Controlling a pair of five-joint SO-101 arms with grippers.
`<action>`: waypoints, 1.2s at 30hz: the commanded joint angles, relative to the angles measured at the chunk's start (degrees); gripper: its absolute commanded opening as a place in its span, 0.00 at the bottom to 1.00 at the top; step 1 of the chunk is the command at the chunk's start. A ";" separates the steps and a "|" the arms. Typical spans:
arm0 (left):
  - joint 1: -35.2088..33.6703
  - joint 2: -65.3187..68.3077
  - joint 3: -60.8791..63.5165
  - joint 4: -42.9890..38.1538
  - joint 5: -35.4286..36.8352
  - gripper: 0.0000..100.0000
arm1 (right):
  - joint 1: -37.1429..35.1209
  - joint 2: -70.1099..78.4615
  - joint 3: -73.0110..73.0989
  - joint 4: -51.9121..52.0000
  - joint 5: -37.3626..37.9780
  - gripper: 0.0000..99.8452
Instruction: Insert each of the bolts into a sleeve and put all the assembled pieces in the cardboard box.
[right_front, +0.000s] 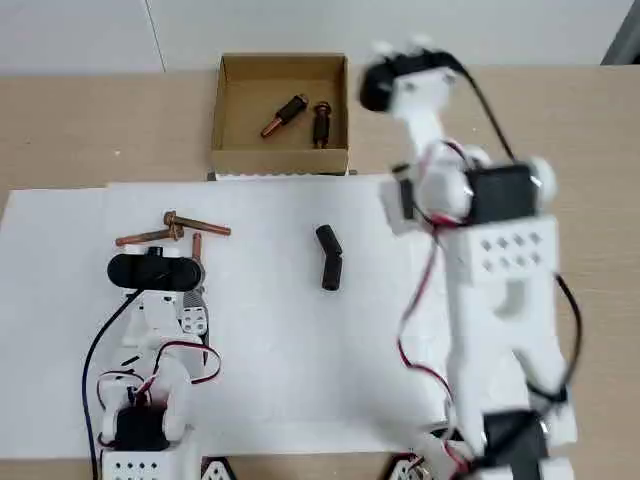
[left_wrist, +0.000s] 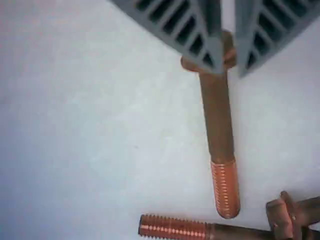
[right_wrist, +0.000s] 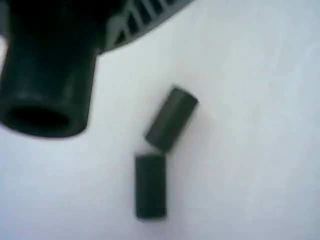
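With my left gripper (left_wrist: 229, 65) narrow and empty, I have the flanged head of a copper bolt (left_wrist: 218, 125) under the fingers, and its shank seems to lie flat on the white paper sheet (right_front: 270, 350). My right gripper (right_front: 405, 200) is closed around a black sleeve (right_wrist: 47, 75), whose open bore faces out.

I judge the bolt to be stiff metal, small and fairly light, with a smooth round shank that would roll or slip in a loose hold. The head end is the sound place to take it, since that leaves the threaded tip free to enter a bore. The sleeve looks like a rigid short tube. I cannot tell its material. Gripping it around the middle keeps both mouths clear, and it will need to be held steady against the push of the bolt.

Just beyond the first bolt's tip lie a second bolt (left_wrist: 175, 227) and a third bolt (left_wrist: 295, 212), crossing each other. That makes three loose bolts in all. Well apart from them on the paper are a tilted loose sleeve (right_wrist: 172, 119) and a straight loose sleeve (right_wrist: 150, 185), nearly touching end to end. With the held one, that makes three sleeves.

At the far side of the table (right_front: 60, 120), the cardboard box (right_front: 280, 160) holds two assembled pieces: one slanted (right_front: 285, 115) and one upright (right_front: 321, 123).
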 joint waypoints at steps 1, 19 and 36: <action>-0.09 -0.62 -0.22 -0.88 -0.18 0.01 | 6.02 -10.24 9.58 -0.13 -0.79 0.00; -0.35 -0.09 -22.46 13.27 0.09 0.01 | 24.13 -46.29 59.16 -23.96 -6.59 0.00; -0.44 45.01 -58.86 23.21 0.09 0.01 | 24.31 -59.03 68.22 -24.57 -6.51 0.00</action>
